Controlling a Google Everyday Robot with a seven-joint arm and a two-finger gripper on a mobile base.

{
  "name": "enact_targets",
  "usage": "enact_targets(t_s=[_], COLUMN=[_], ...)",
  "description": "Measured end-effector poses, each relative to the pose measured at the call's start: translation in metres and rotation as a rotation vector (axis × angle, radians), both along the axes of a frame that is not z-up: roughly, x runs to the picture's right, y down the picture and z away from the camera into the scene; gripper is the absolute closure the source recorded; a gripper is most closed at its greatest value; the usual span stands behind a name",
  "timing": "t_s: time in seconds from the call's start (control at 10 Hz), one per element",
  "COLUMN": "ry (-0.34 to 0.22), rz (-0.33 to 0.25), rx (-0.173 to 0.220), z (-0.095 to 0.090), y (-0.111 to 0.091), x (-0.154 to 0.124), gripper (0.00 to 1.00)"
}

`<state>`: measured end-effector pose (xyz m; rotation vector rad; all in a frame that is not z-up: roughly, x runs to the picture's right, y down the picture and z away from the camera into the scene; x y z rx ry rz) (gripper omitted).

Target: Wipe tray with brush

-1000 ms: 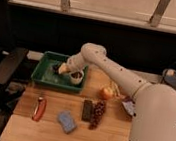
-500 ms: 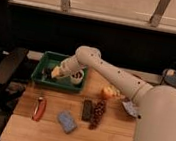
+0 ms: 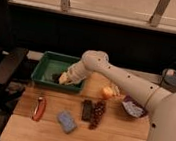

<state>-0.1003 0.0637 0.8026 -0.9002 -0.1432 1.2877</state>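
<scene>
The green tray (image 3: 49,63) stands at the back left of the wooden table. My arm (image 3: 106,70) reaches in from the right and bends down over it. My gripper (image 3: 63,79) is above the tray, near its front wall and right of its middle. A small dark shape (image 3: 56,75) at the gripper's tip moves along with it. It looks like the slim dark brush, and the gripper seems to hold it.
On the table in front of the tray lie a red-handled tool (image 3: 38,108), a blue sponge (image 3: 66,121), a flat black block (image 3: 87,110) and dark grapes (image 3: 97,114). A yellow-red fruit (image 3: 107,92) and a purple bowl (image 3: 133,107) sit to the right. A dark chair (image 3: 3,68) stands at the left.
My gripper has moved over the tray, mainly toward the front wall and slightly to the right. The things on the table have not moved.
</scene>
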Motion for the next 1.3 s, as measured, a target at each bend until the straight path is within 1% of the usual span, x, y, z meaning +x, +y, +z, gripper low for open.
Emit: enact_targets(t_s=[0.2,0.3,0.4,0.5,0.6,0.8,0.9,1.0,1.2,1.3], ry=[0.034,0.037,0.031,0.012,-0.007,-0.060,-0.106,-0.137,-0.176,-0.178], rz=[0.000,0.000,0.003,0.008,0.015,0.022,0.019,0.013,-0.005,-0.010], rx=[0.009,0.018,0.025,0.033,0.038,0.047,0.048,0.045,0.034,0.026], z=[0.015,0.023,0.028,0.033,0.033,0.031,0.027,0.021,0.003,-0.004], y=[-0.014,-0.023,-0.029,-0.035,-0.037,-0.040,-0.039,-0.035,-0.020,-0.013], x=[0.007,0.006,0.002,-0.009,-0.019,-0.046,-0.066,-0.078,-0.089,-0.087], gripper=[1.00,1.00,1.00,1.00,1.00,1.00,1.00,1.00,1.00,1.00])
